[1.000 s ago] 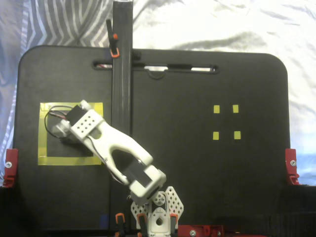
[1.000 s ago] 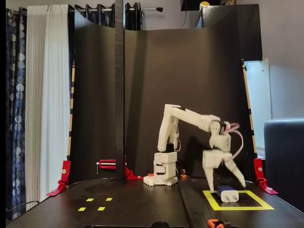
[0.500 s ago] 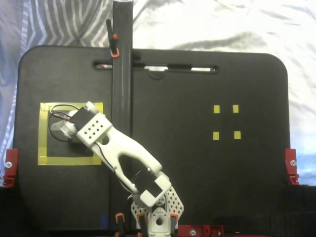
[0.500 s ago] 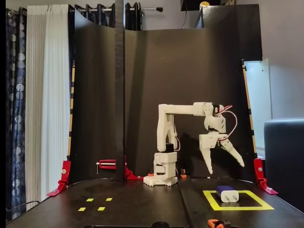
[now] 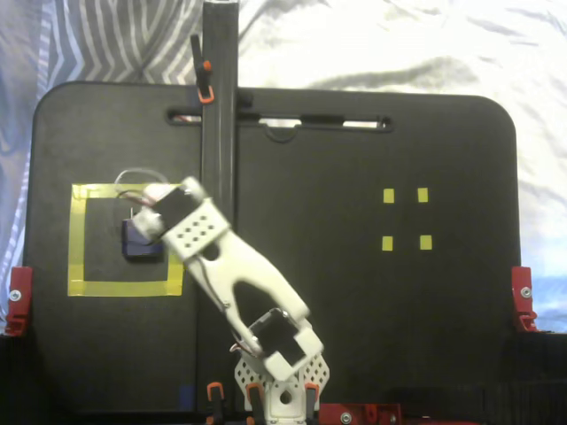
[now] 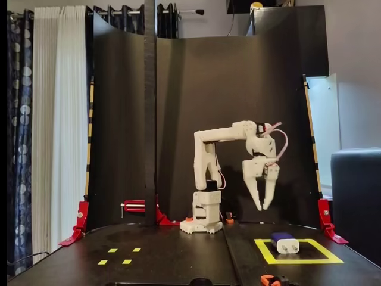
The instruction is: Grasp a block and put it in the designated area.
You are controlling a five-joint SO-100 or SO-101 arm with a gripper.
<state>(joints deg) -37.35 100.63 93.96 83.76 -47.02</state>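
Observation:
The block (image 5: 139,243) is a small dark-blue square lying flat inside the designated area (image 5: 78,241), a square of wide yellow tape at the board's left. From the front, the block (image 6: 284,242) rests on the board inside the designated area (image 6: 297,260), showing a pale face and a dark top. My gripper (image 6: 262,208) hangs well above the board, up and to the left of the block, with its fingertips close together and nothing between them. From above, the gripper (image 5: 147,221) overlaps the block's upper right corner.
Four tiny yellow tape squares (image 5: 406,219) mark the board's other side (image 6: 119,256). A long black strip lies beside the taped square. Red clamps (image 5: 18,301) hold the board's edges. An orange clip (image 6: 271,279) sits at the front edge.
The gripper rose away from the block, which stayed in the taped square. The arm folded back and swung toward the base, and the wide-open fingers closed together.

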